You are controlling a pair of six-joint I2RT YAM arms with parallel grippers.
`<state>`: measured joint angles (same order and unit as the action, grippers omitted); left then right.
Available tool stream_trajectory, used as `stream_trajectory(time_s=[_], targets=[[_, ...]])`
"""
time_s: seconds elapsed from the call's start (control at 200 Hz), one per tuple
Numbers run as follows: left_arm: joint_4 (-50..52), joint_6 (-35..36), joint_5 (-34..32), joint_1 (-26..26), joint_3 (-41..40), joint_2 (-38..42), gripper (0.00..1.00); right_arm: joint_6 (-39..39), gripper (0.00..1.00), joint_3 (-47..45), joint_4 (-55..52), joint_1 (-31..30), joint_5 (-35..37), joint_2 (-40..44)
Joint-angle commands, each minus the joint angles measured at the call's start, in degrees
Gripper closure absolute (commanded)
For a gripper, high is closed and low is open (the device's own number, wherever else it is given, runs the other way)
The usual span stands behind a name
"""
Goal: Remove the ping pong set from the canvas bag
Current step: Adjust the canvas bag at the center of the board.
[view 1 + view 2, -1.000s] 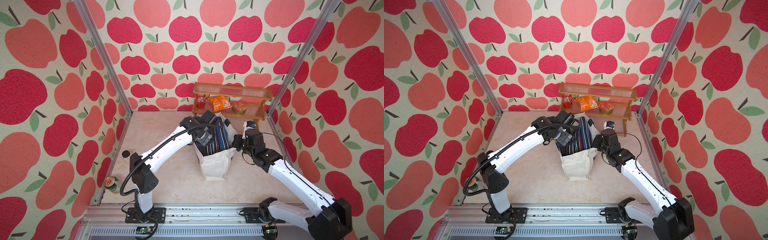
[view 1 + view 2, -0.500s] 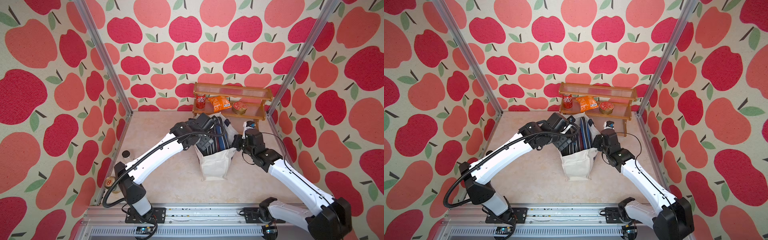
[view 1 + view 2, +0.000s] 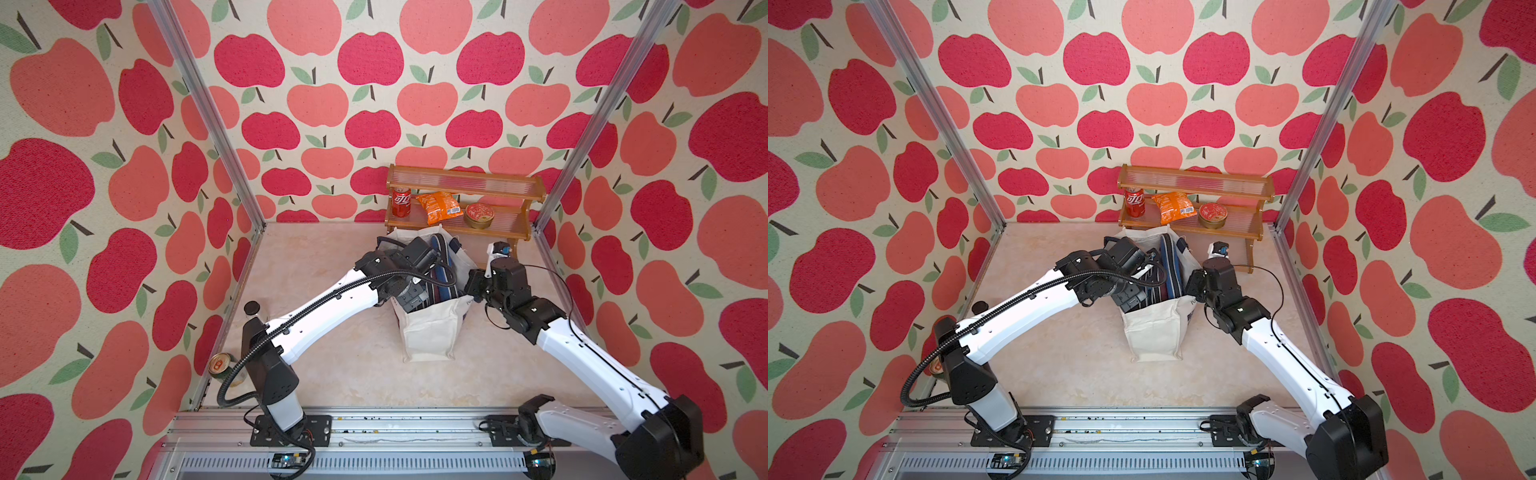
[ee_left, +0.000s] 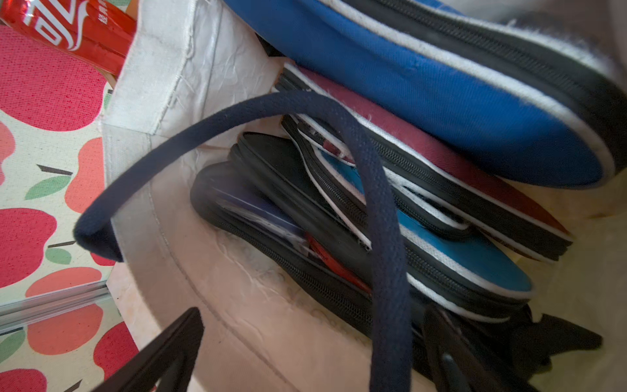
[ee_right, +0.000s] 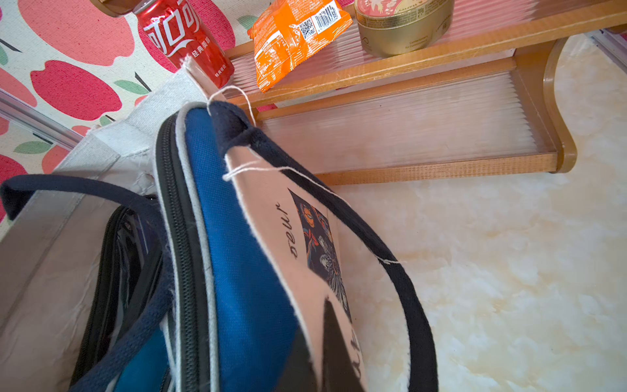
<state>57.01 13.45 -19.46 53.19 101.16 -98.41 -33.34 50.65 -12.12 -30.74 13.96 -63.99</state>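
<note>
The canvas bag [image 3: 432, 332] stands up on the table. It is nearer the far edge than the near edge. It is just in front of a wooden shelf [image 3: 465, 183] that sits by the far right corner. The mouth of the bag is open.

The ping pong set [image 3: 441, 266] is all inside the bag. The flat cases stand on their edges, packed side by side. The left wrist view shows them one after another:
- a dark blue case [image 4: 424, 101]
- a maroon case [image 4: 475, 169]
- a teal-blue case [image 4: 468, 264]
- a black-edged case [image 4: 281, 163]
- a clear case [image 4: 258, 212] with a bit of red showing in it

A navy handle [image 4: 380, 203] of the bag loops across in front of the cases.

The left gripper [image 4: 312, 310] is at the mouth of the bag, on the bag's left side. Its fingers [image 4: 163, 353] are spread wide and hold nothing.

The right gripper [image 3: 473, 286] is at the top rim of the bag's right side. It is closed tight, and it pinches the cloth of the bag there. One dark finger [image 5: 330, 339] lies against the outside of the cloth.

On the shelf are a red can [image 3: 401, 202], an orange snack packet [image 3: 439, 206] and a round tin [image 3: 479, 215].
</note>
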Motion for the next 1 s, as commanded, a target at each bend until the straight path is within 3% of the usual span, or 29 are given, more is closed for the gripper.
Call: stream_trajectory(time_s=[0.0, 0.35, 0.99], targets=[[2.14, 2.61, -3.46, 0.25, -0.7, -2.31, 0.01, 1.7, 1.0, 0.25, 2.66, 0.65, 2.19, 2.03], [0.28, 2.17, -11.54, -2.72, 1.68, -2.92, 0.0, 1.36, 1.0, -1.08, 4.53, 0.77, 2.74, 2.85], [-3.45, -8.63, -22.95, -8.17, 1.29, 2.19, 0.0, 1.35, 1.0, -2.31, 5.52, 0.77, 2.55, 2.36]])
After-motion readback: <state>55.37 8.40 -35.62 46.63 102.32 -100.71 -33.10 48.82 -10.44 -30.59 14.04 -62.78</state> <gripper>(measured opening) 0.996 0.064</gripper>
